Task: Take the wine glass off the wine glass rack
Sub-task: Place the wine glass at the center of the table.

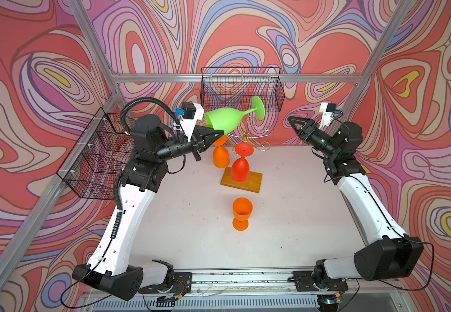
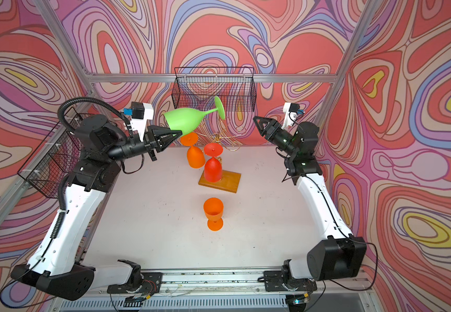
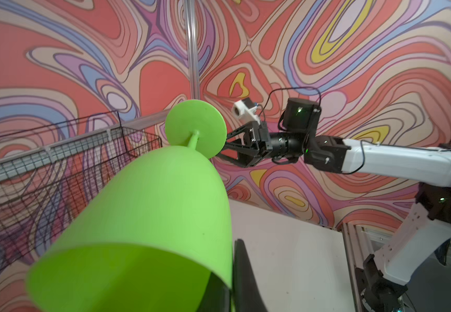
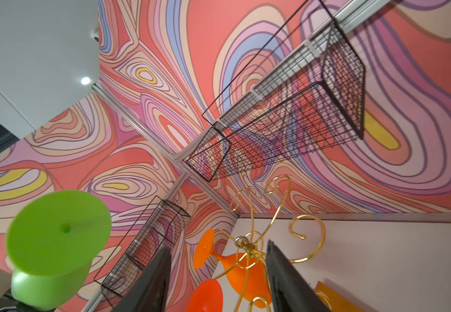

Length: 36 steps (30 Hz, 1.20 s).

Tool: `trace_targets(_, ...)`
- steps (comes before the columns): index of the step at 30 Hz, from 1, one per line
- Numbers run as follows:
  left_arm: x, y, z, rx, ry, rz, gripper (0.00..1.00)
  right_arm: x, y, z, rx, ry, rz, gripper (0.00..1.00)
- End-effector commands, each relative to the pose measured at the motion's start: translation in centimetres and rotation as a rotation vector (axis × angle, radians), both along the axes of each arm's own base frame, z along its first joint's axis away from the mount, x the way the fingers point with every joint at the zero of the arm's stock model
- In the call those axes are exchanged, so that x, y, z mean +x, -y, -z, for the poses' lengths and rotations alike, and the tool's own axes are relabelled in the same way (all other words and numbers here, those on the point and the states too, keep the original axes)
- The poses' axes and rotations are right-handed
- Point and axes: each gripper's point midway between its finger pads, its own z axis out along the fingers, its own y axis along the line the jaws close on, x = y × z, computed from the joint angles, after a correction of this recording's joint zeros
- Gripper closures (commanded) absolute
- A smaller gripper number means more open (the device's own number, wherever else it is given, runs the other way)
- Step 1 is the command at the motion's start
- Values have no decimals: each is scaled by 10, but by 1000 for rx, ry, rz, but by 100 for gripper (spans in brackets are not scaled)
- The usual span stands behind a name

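Swirl-patterned walls (image 1: pixel 246 32) — left gripper (image 1: pixel 220 133) pinches lime-green wine glass (image 1: pixel 224 118) by rim; right gripper (image 1: pixel 290 119) parted.

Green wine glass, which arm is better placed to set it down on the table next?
Left. The left gripper is shut on the green wine glass at its rim, clear of the wine glass rack. The right gripper is open, empty and apart from it.

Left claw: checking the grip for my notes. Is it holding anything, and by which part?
The left claw is shut on the green wine glass, pinching the rim of its bowl. The right claw holds nothing.
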Motion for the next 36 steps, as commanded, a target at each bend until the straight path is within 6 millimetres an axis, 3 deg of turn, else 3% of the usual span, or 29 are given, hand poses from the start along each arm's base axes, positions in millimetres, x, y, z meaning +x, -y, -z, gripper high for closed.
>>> trace_targets(1,-3,-14,32,173,-60,-137,100,-9,10,13,-98,-19,80,42)
trace_targets(7,-25,-22,49,272,-118,-208,100,-13,14,40,-124,-80,95,42)
trace_targets(13,-57,-35,37,250,-108,-219,100,-9,14,62,-131,-131,95,42)
trace_targets(19,-80,-50,32,290,-152,-234,100,-10,14,64,-134,-134,99,42)
trace_targets(26,-94,-70,55,424,-272,-286,100,-15,21,62,-171,-127,136,42)
trace_targets(36,-95,-73,119,561,-486,-316,100,-14,22,79,-176,-176,140,42)
